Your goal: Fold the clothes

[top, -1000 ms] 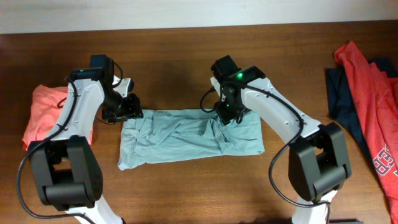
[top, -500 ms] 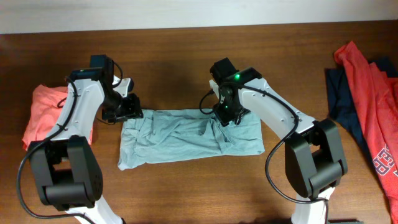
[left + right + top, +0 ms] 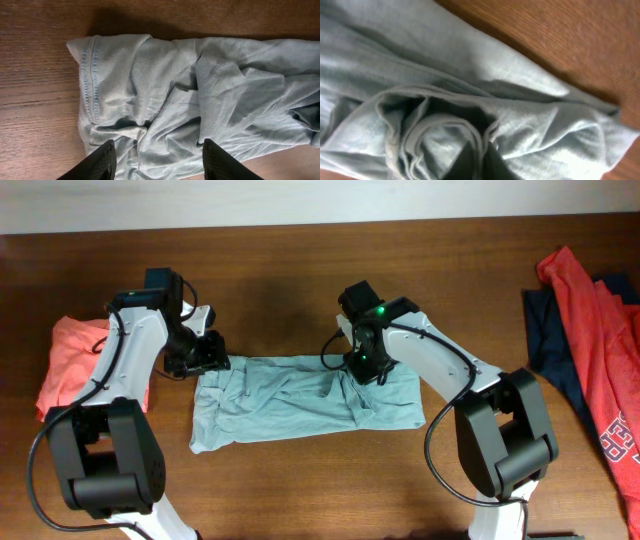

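The grey shirt (image 3: 300,400) lies on the table (image 3: 300,260), about in its middle. It is spread as a long wrinkled band, with many folds and creases, and it is not flat.

The left gripper (image 3: 205,358) is at the left end of the grey shirt, at its far corner. In the left wrist view its two fingers (image 3: 97,162) stand clearly apart, so this gripper (image 3: 157,165) is open and holds nothing. Under it the cloth is bunched, and a stitched hem (image 3: 90,75) runs along the shirt's left edge. Whether the fingertips touch the cloth, I cannot tell.

The right gripper (image 3: 368,372) is at the far edge of the grey shirt, a little right of its middle. In the right wrist view its fingers are pressed together (image 3: 477,160), and a thick fold of the grey cloth is gathered around them and pinched between them. So this gripper is closed on the grey shirt. The cloth around the pinch rises in rolled layers.

An orange shirt (image 3: 70,365) lies crumpled left of the grey shirt, behind the left arm and apart from the grey cloth. Far to the right of the grey shirt, at the table edge, a red shirt (image 3: 595,330) with white print lies partly over a navy shirt (image 3: 545,340).
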{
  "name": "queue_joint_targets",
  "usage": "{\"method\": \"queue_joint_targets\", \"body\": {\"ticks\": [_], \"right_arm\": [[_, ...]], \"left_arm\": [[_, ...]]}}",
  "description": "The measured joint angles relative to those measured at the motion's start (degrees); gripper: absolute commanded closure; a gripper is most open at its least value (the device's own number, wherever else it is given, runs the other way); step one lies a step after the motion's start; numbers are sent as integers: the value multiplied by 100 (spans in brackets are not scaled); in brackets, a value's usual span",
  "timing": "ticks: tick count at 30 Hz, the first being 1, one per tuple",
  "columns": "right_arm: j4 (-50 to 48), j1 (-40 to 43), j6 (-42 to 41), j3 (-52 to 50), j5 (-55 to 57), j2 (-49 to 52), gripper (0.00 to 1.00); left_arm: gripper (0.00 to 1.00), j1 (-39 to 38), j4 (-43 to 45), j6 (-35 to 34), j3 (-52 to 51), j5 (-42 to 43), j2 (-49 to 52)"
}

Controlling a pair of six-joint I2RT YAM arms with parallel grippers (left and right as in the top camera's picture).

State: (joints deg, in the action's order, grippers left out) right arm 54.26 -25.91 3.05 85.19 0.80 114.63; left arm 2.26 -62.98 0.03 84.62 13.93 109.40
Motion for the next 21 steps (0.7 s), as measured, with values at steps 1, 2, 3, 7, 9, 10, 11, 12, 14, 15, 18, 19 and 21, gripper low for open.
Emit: {"method": "queue_joint_targets", "body": {"ticks": [1, 2, 3, 7, 9, 10, 11, 12, 14, 15, 18, 19, 21], "right_arm": [[-66, 0, -4, 0, 48, 0, 96], [-125, 0, 15, 4, 116, 0, 96], [-177, 0, 39, 9, 197, 0, 95], [-463, 0, 466, 118, 485, 7, 95], [-693, 0, 669, 192, 570, 7, 95], [-813, 0, 752, 210, 601, 7, 96], [-894, 0, 796, 223, 616, 7, 96], [-973, 0, 852, 227, 632, 7, 95], [-1056, 0, 951, 229, 616, 7, 91], [-1086, 0, 994, 229, 555, 7, 87], [-1097, 0, 1139, 232, 337, 9, 82], [-1097, 0, 1185, 232, 258, 9, 80], [-1064, 0, 1279, 232, 66, 9, 74]], "left_arm": [[45, 0, 0, 0, 0, 0, 0], [45, 0, 0, 0, 0, 0, 0], [45, 0, 0, 0, 0, 0, 0], [45, 0, 0, 0, 0, 0, 0], [45, 0, 0, 0, 0, 0, 0], [45, 0, 0, 0, 0, 0, 0], [45, 0, 0, 0, 0, -2, 0], [45, 0, 0, 0, 0, 0, 0], [45, 0, 0, -2, 0, 0, 0], [45, 0, 0, 0, 0, 0, 0], [45, 0, 0, 0, 0, 0, 0], [45, 0, 0, 0, 0, -2, 0], [45, 0, 0, 0, 0, -2, 0]]}}
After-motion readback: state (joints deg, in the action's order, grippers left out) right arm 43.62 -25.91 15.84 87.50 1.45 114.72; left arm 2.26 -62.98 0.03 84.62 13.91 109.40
